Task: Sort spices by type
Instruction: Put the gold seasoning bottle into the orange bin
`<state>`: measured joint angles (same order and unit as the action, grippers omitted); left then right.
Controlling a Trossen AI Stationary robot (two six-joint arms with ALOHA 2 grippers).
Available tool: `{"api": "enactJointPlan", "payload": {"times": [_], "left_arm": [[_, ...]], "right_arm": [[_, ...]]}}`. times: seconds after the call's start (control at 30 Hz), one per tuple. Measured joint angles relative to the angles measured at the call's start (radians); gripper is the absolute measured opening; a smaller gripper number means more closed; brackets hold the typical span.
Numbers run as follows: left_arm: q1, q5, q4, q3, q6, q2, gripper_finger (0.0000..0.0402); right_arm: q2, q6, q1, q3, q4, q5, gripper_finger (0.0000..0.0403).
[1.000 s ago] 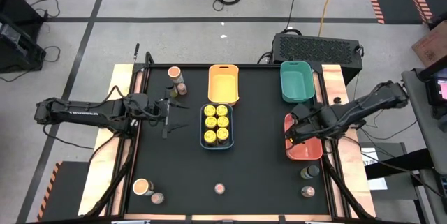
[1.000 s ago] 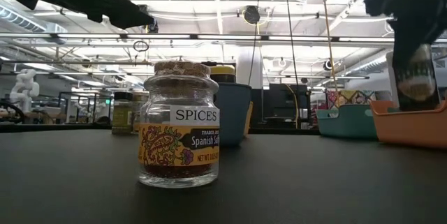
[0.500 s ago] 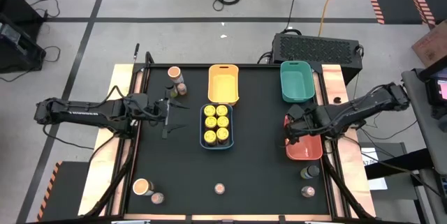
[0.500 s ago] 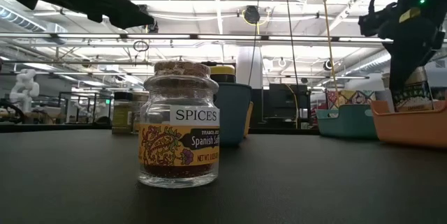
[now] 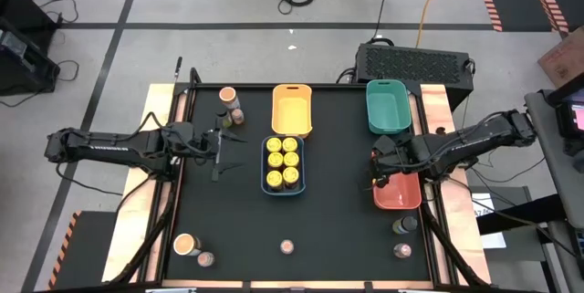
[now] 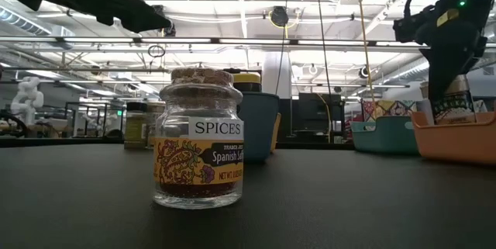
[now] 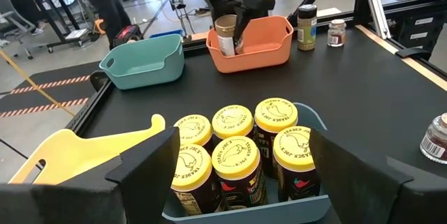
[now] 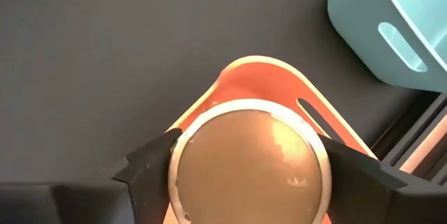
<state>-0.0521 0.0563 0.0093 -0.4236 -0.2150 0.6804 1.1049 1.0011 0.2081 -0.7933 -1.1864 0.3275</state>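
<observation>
Lowered since the earlier frame, my right claw (image 8: 248, 165) straddles a peach-topped tub (image 8: 248, 161) standing in the red tray (image 5: 399, 193) directly beneath; fingers apart, grip uncertain. Left claw (image 5: 222, 147) open.

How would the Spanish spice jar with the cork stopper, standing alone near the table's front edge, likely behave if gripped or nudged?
The spice jar looks like clear glass, so probably hard, fairly slippery between the fingers and breakable if dropped. It is squat with a wide base, so a nudge would more likely slide it than tip it. On its side, its round body would probably roll.
</observation>
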Motion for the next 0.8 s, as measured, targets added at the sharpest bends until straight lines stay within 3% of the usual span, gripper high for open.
{"api": "enactJointPlan", "payload": {"times": [0.17, 0.6, 0.8], "left_arm": [[0.0, 0.0, 0.0, 0.0, 0.0, 0.0, 0.0322], [0.0, 0.0, 0.0, 0.0, 0.0, 0.0, 0.0322], [0.0, 0.0, 0.0, 0.0, 0.0, 0.0, 0.0322]], "right_arm": [[0.0, -0.001, 0.0, 0.0, -0.004, -0.008, 0.0318], [0.0, -0.055, 0.0, -0.002, -0.016, 0.045, 0.0322], [0.0, -0.092, 0.0, -0.085, -0.02, 0.043, 0.0322]]}}
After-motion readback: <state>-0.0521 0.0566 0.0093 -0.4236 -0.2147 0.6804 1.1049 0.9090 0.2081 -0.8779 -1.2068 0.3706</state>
